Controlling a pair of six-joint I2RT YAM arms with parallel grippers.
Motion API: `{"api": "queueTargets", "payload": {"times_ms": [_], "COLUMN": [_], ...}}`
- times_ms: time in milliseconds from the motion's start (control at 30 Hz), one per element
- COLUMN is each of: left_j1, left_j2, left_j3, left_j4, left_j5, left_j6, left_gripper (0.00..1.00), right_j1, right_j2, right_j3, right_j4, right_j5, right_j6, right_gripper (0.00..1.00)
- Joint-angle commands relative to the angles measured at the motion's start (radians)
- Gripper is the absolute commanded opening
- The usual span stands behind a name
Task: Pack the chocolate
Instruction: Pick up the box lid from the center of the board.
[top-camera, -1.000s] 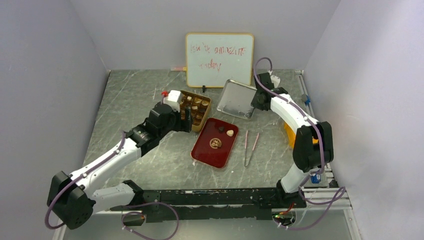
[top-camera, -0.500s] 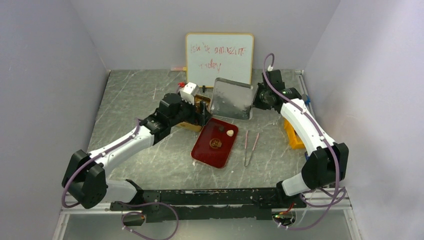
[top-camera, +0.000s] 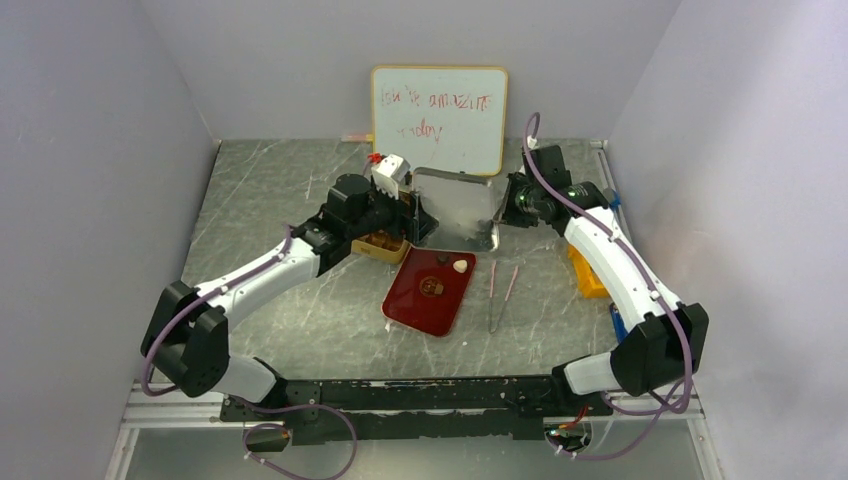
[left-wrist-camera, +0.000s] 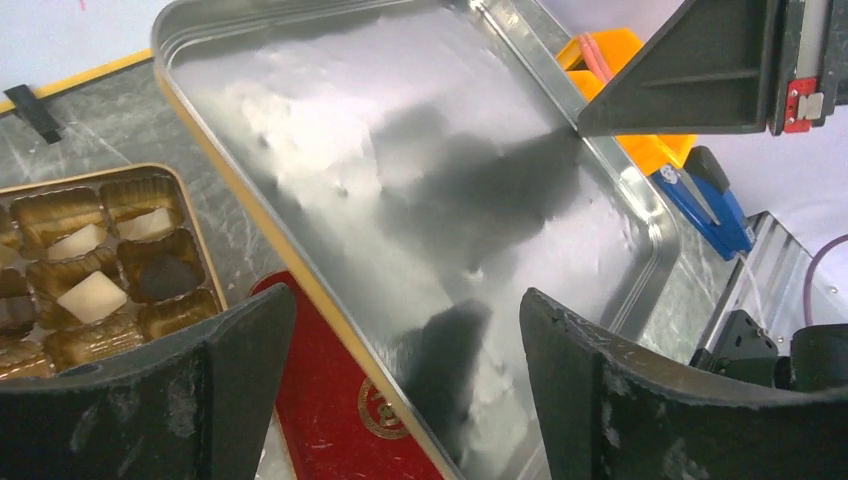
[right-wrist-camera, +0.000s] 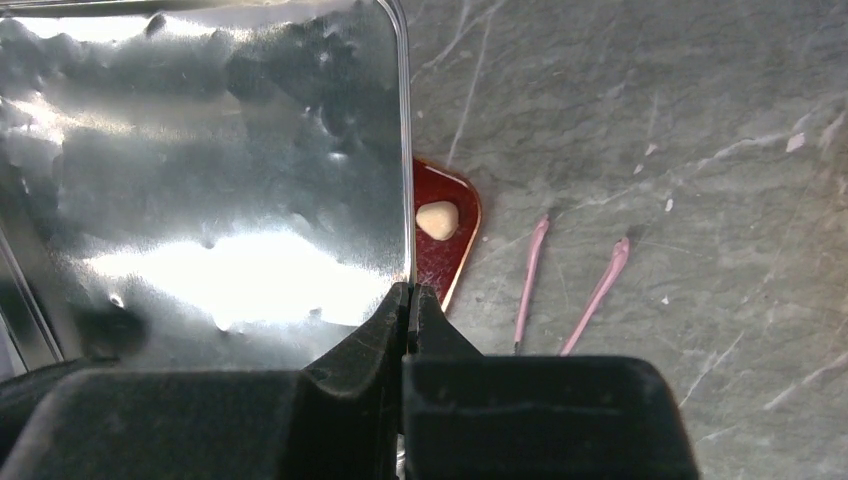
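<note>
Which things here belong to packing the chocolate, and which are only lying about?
Belong to the job: chocolate pieces in the gold tray; cream piece on the red tray; silver tin lid, pinched by the right gripper; open left gripper beside it.
Lying about: pink tweezers; whiteboard; orange object at the right.

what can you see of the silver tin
The silver tin is a shallow rectangular pan of shiny, slightly dented metal with rounded corners, a raised rim and a gold outer edge. It is empty and held tilted, with the right gripper pinching its rim; the open left gripper is close beside it.
</note>
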Motion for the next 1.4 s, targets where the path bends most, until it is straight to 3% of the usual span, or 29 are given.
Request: {"api": "queueTargets", "payload": {"times_ms": [0, 267, 567, 700, 933, 1100, 1367], "left_j1": [0.008, 0.009, 0.008, 0.009, 0.008, 0.007, -0.015], "left_j2": [0.015, 0.029, 0.016, 0.007, -0.032, -0.067, -0.105], "left_j3": [0.034, 0.020, 0.006, 0.006, 0.021, 0.022, 0.063], "left_j4": [0.077, 0.142, 0.185, 0.186, 0.122, 0.099, 0.014], "left_j5": [0.076, 0.174, 0.246, 0.256, 0.190, 0.126, -0.056], "left_j6": [-0.038, -0.087, -0.123, -0.124, -0.062, -0.032, 0.103], "left_gripper": [0.85, 0.57, 0.06, 0.05, 0.05, 0.05, 0.05], "right_j1": [0.018, 0.024, 0.027, 0.028, 0.029, 0.029, 0.028], "right_j2": [-0.053, -0.070, -0.076, -0.072, -0.067, -0.070, -0.106], "right_j3": [-0.006, -0.029, -0.079, -0.077, -0.032, -0.015, 0.061], "right_j4": [0.013, 0.010, 0.040, 0.058, 0.055, 0.041, -0.010], "right_j5": [-0.033, -0.025, -0.011, -0.007, 0.007, 0.018, 0.040], "right_j6": [-0.008, -0.014, -0.006, 0.000, -0.005, -0.004, 0.044], "right_gripper": [0.00, 0.00, 0.00, 0.02, 0.41, 0.47, 0.48]}}
